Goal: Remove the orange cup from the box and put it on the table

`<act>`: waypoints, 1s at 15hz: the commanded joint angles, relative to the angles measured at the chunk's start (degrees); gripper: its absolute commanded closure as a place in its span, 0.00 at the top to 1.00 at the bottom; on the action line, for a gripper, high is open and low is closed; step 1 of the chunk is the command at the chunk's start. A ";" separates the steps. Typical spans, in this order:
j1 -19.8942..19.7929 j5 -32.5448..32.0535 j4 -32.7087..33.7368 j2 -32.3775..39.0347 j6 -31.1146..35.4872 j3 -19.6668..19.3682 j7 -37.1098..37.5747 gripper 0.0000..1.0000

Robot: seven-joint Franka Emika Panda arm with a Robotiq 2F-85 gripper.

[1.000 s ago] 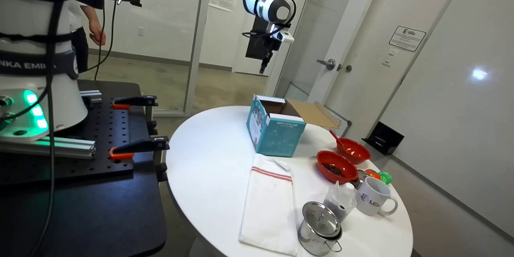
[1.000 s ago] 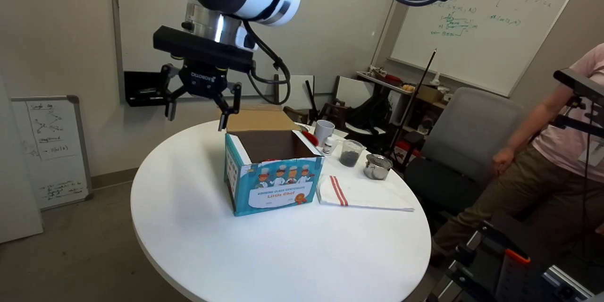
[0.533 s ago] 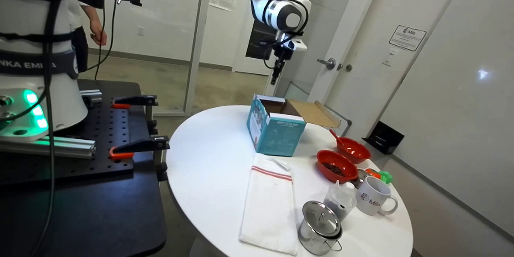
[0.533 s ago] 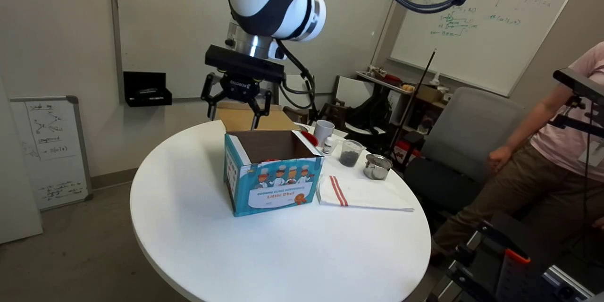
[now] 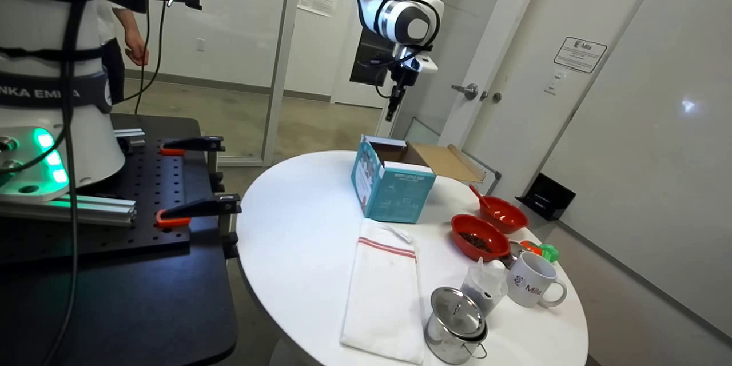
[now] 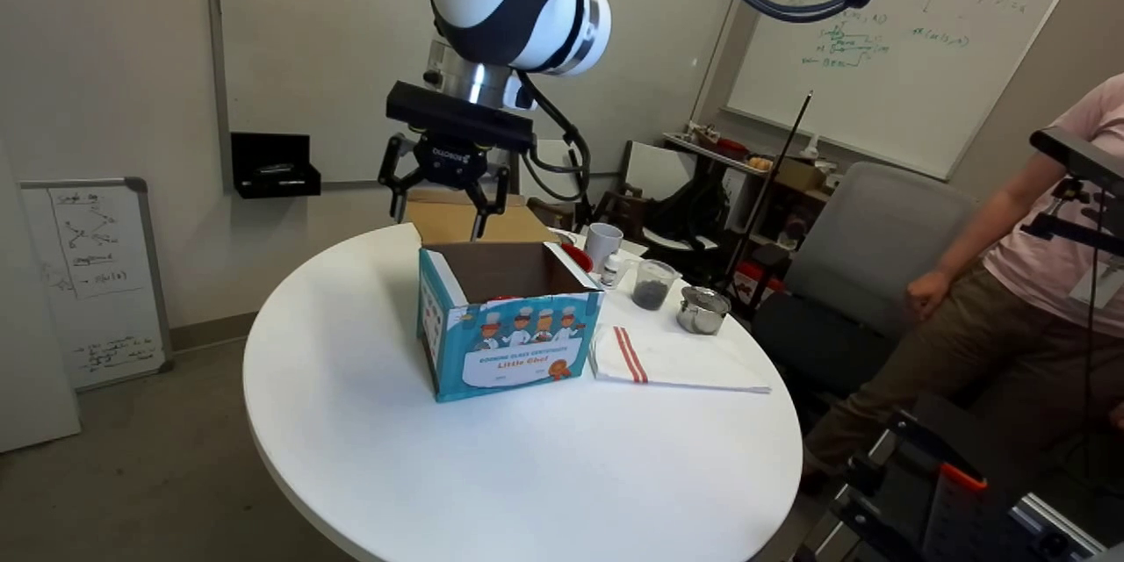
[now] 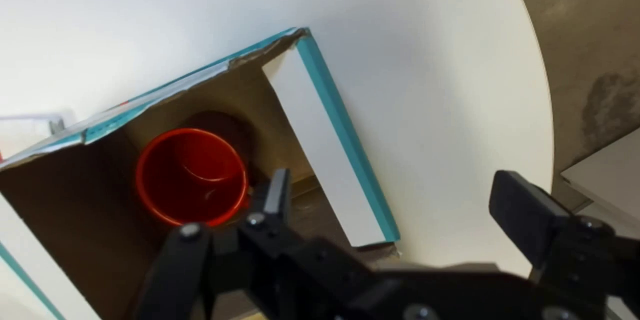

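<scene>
The orange cup point(image 7: 192, 177) stands inside the box point(image 7: 332, 140), with its opening up, in the wrist view. In an exterior view only a red sliver point(image 6: 502, 299) shows over the box's rim. The teal box stands open-topped on the white round table point(image 6: 615, 474) in both exterior views point(image 5: 400, 194) point(image 6: 518, 356). My gripper point(image 7: 397, 202) is open and empty, pointing down above the box. In the wrist view one finger overlaps the box opening beside the cup, and the other lies over the table outside the box wall. The gripper also shows in both exterior views point(image 5: 391, 114) point(image 6: 437, 222).
The box's brown flap point(image 5: 449, 163) sticks out to one side. A folded towel point(image 5: 383, 291) lies beside the box. Two red bowls point(image 5: 479, 240) point(image 5: 509, 214), a white mug point(image 5: 529, 283), a clear container point(image 5: 483, 286) and a metal pot point(image 5: 452, 331) stand on the table.
My open gripper has moved to the right in both exterior views, closer over the box. In the last half second it has barely moved. The box has not moved.
</scene>
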 commanded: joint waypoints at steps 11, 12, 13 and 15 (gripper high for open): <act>-5.35 1.07 -1.73 1.81 0.50 -0.86 -0.70 1.00; -5.48 1.13 -1.73 2.27 0.76 -0.86 -0.68 1.00; -5.60 1.25 -1.64 2.81 0.99 -0.82 -0.64 1.00; -5.84 1.50 -1.52 3.65 1.00 -0.73 -0.72 1.00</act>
